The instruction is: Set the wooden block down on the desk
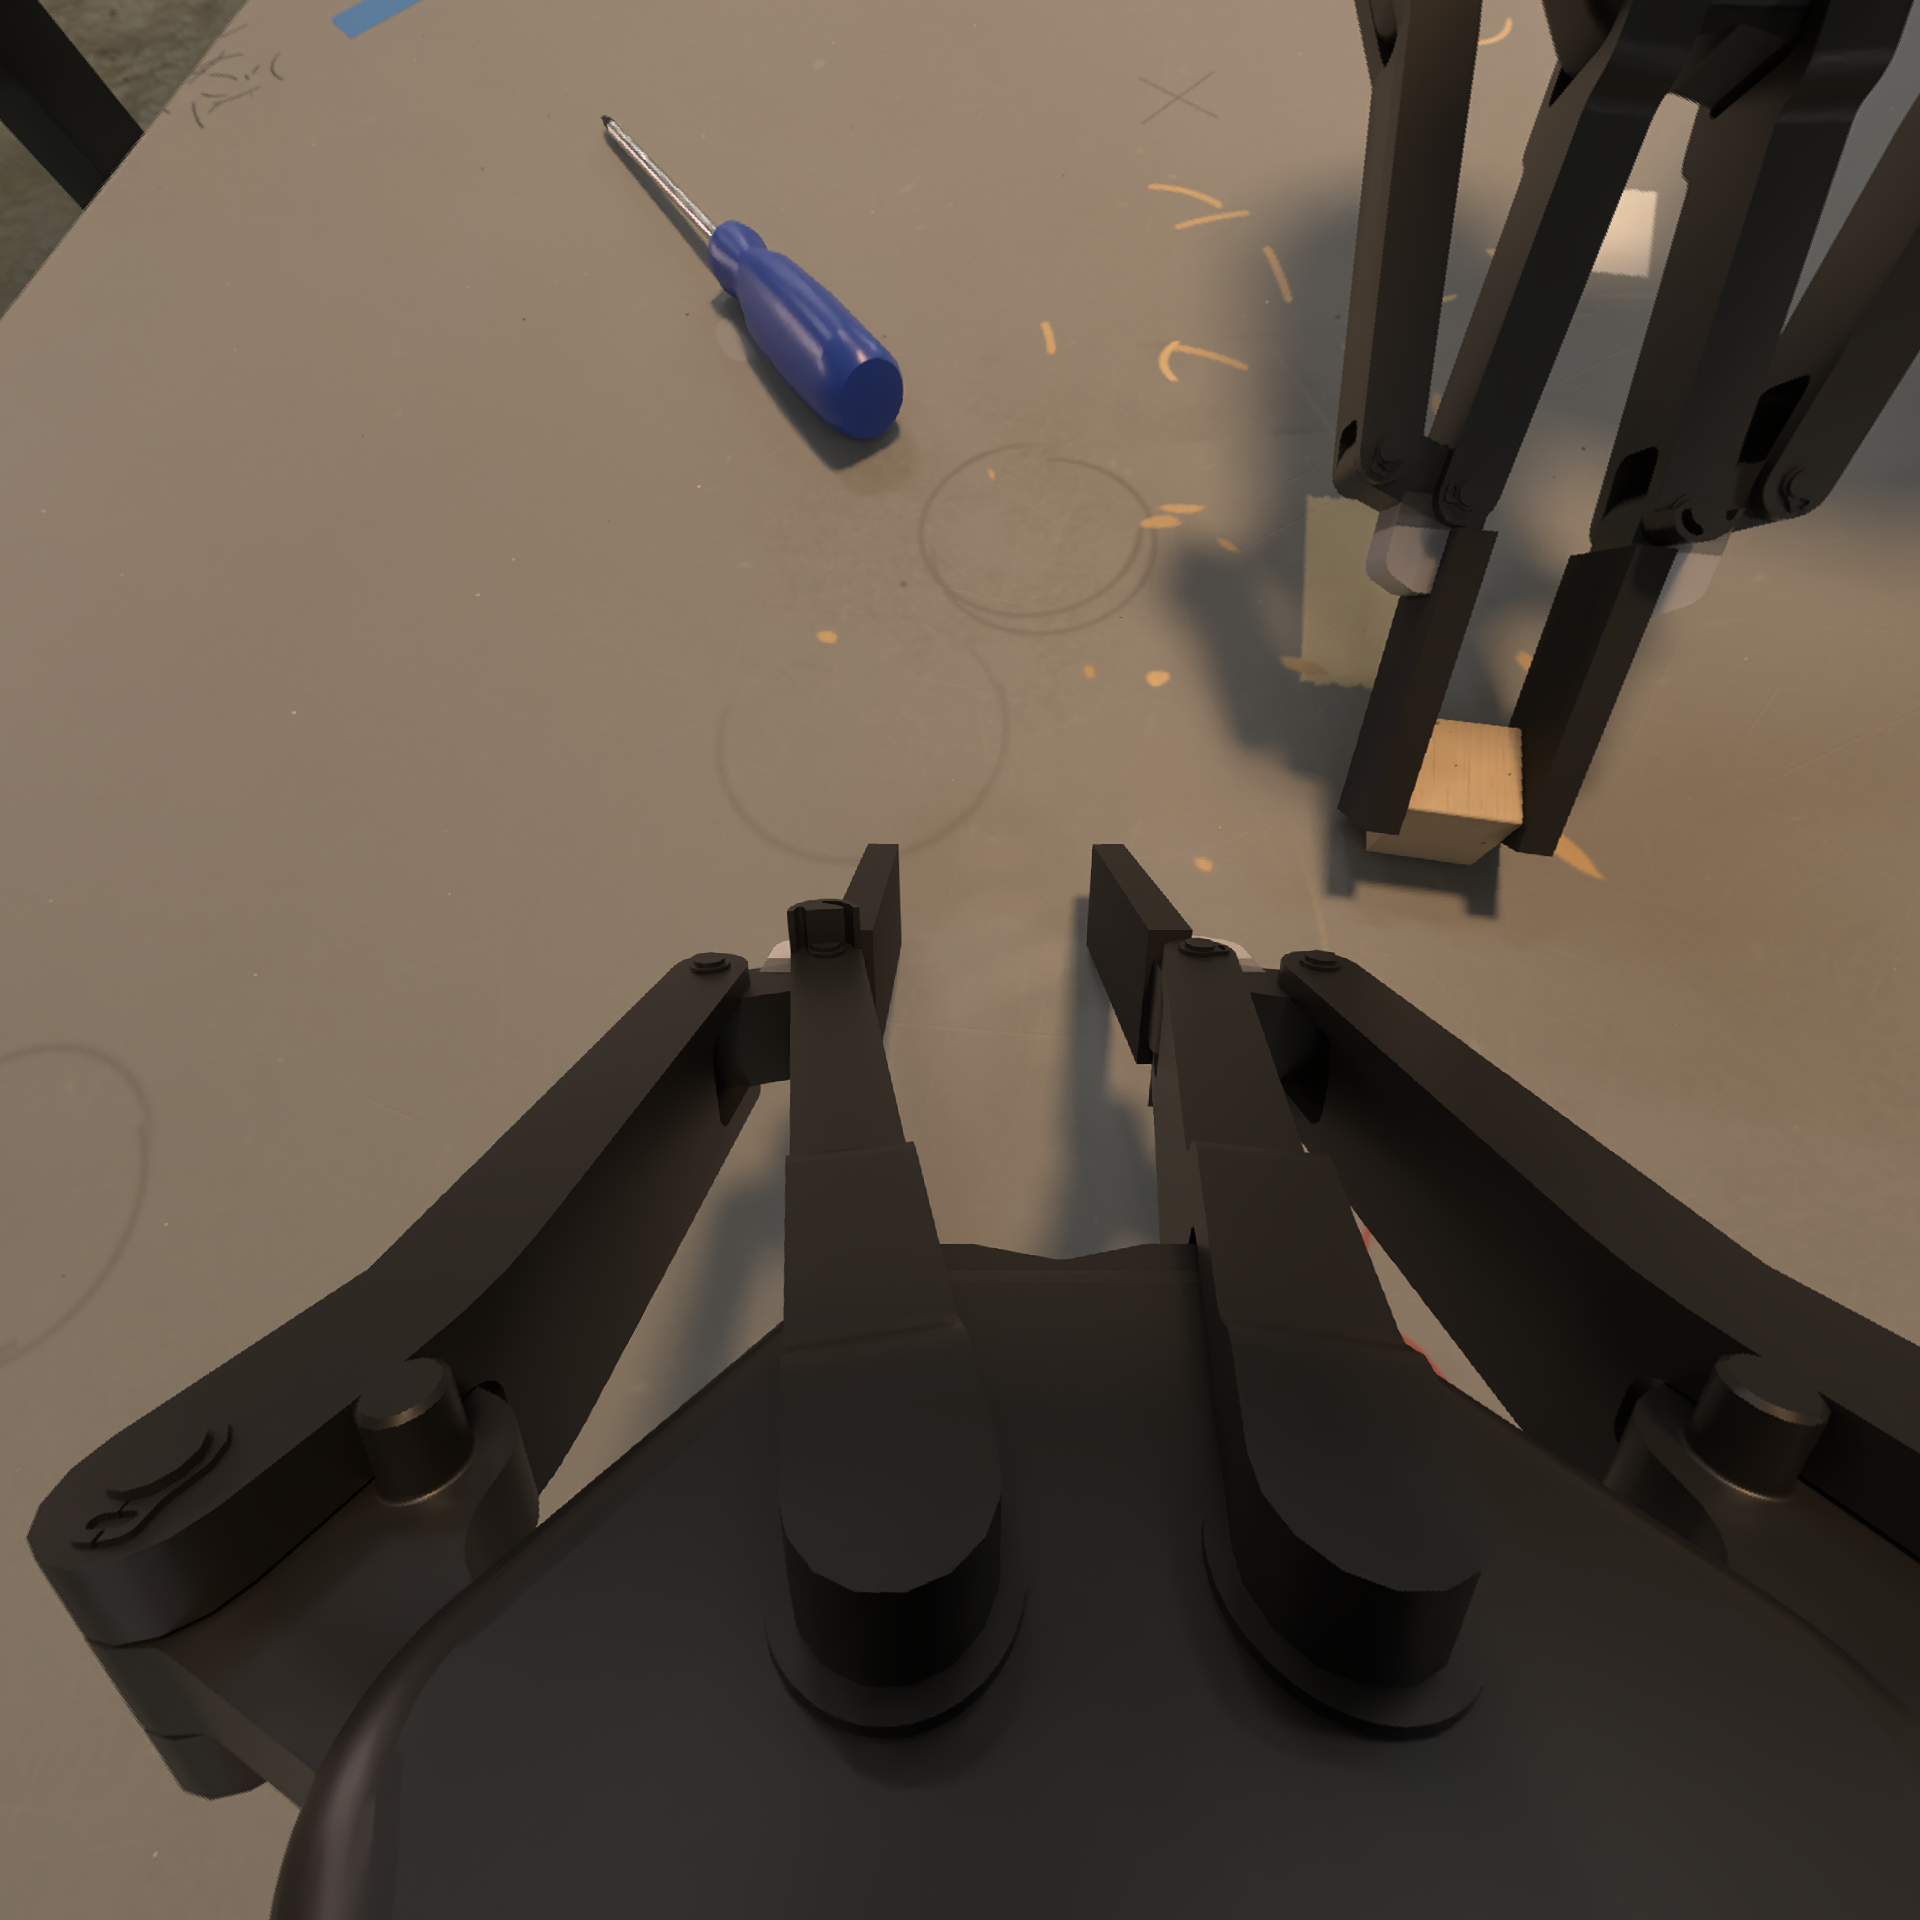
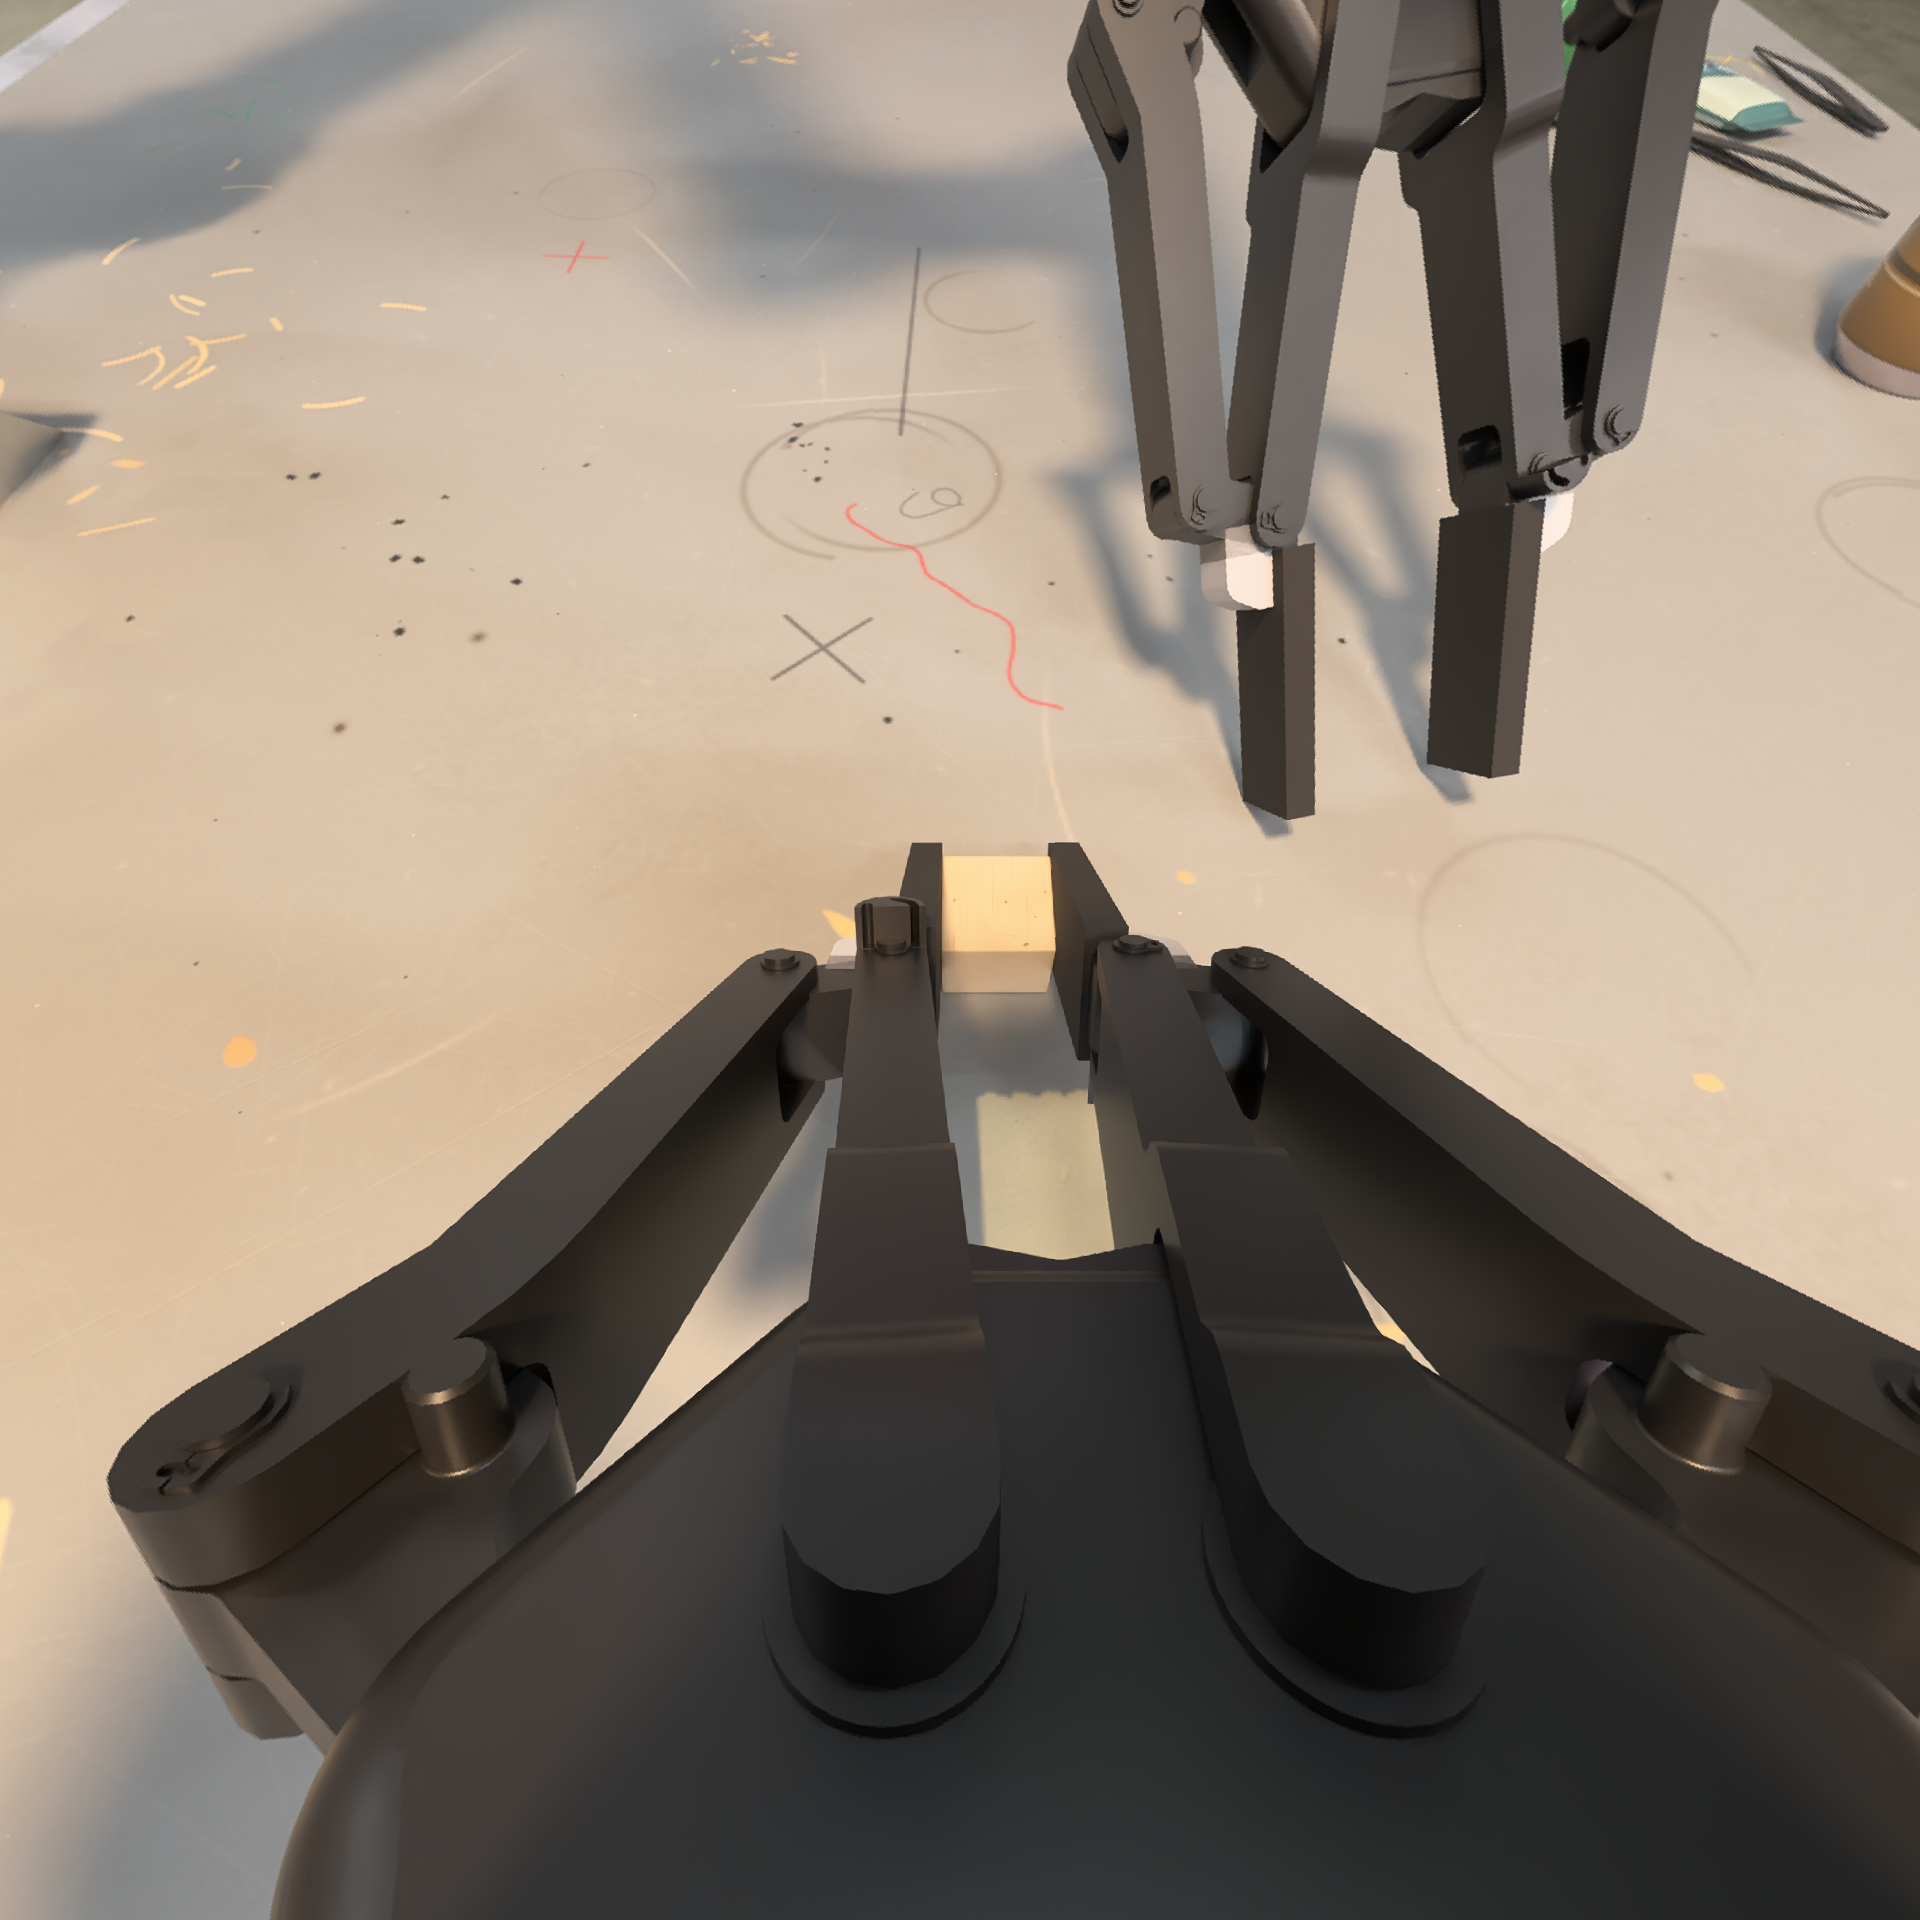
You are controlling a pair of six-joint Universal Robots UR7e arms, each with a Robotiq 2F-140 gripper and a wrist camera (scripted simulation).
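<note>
The black two-finger right gripper (image 2: 995,883) clamps the small pale wooden block (image 2: 995,920) between its pads, the block's underside low over the scuffed grey desk (image 2: 468,831), perhaps touching (I cannot tell). Just beside it, the black two-finger left gripper (image 2: 1382,769) hangs with jaws apart and nothing between them. Bare marked surface spreads wide beyond both. Farther off lies a blue-handled screwdriver with a steel shaft (image 1: 774,296), well apart from the block. The desk's far corner edge shows beyond it.
</note>
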